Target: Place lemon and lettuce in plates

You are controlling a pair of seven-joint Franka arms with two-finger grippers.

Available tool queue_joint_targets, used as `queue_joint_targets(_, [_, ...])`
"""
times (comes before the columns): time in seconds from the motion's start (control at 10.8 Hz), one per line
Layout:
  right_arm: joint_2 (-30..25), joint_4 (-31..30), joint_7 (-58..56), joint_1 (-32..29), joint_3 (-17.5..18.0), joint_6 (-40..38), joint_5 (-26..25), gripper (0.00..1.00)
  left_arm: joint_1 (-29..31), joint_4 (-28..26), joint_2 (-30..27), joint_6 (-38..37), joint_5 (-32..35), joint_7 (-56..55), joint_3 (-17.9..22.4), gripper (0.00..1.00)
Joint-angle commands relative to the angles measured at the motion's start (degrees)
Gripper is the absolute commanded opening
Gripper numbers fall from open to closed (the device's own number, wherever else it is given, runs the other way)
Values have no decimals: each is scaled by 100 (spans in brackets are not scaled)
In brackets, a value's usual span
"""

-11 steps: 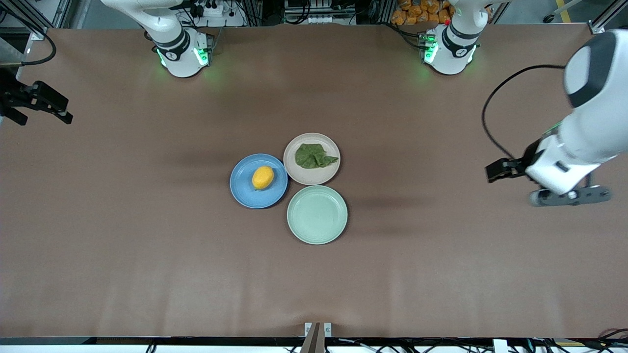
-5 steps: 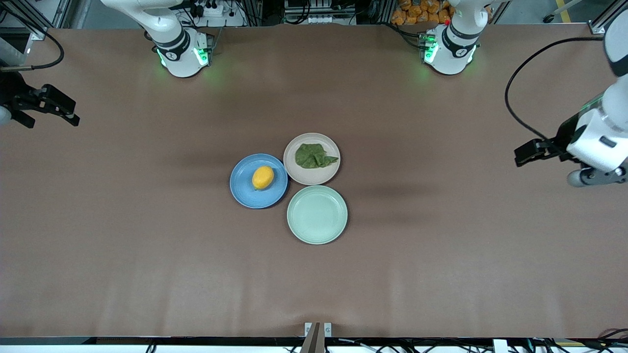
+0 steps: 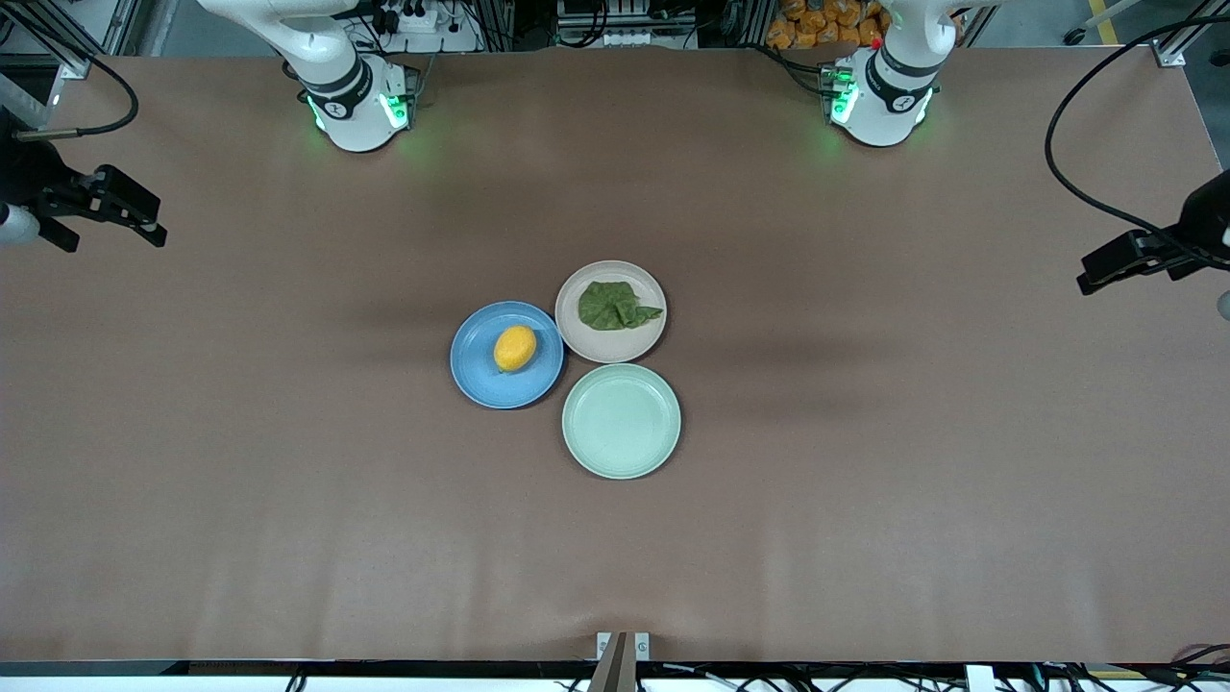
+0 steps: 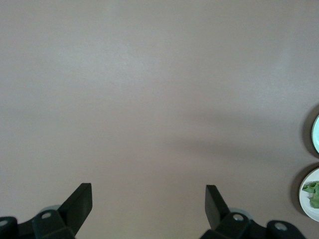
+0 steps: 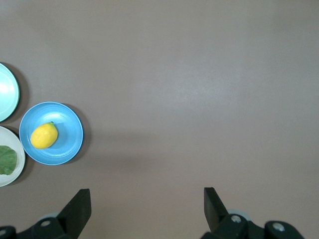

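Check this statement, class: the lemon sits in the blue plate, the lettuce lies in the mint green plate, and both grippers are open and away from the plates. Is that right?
Not quite. The lettuce lies in the beige-pink plate, as the front view shows; the mint green plate holds nothing. The rest stands: the lemon sits in the blue plate, and the left gripper and right gripper are open, away from the plates.

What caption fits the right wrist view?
Open right gripper over bare table; lemon on blue plate.

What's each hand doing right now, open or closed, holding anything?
Left hand: open, empty, over bare table at the left arm's end.
Right hand: open, empty, over bare table at the right arm's end.
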Motion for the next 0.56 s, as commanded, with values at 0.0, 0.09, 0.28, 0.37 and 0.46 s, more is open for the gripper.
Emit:
queue_joint_targets(0.0, [-80,-122,-58,-141,108,87,59,100,-151,-64,-67,-47,-82,83,94,100])
queue_joint_targets(0.09, [-62,-122,-58,-141,108,139,85,100,-159,-64,-58,-38,-100,92,94,100])
queue_joint_targets(0.28, [-62,-114,-58,-141,108,166,111,100,-151,-64,-40,-29,-309,83,85,100])
queue_joint_targets(0.37, [-62,-105,-58,-141,108,175,111,100,-159,-64,-14,-12,-354,83,85,100])
queue_joint_targets(0.46, [-53,-113,-58,-150,108,175,111,100,-168,-64,-14,-12,-346,83,85,100])
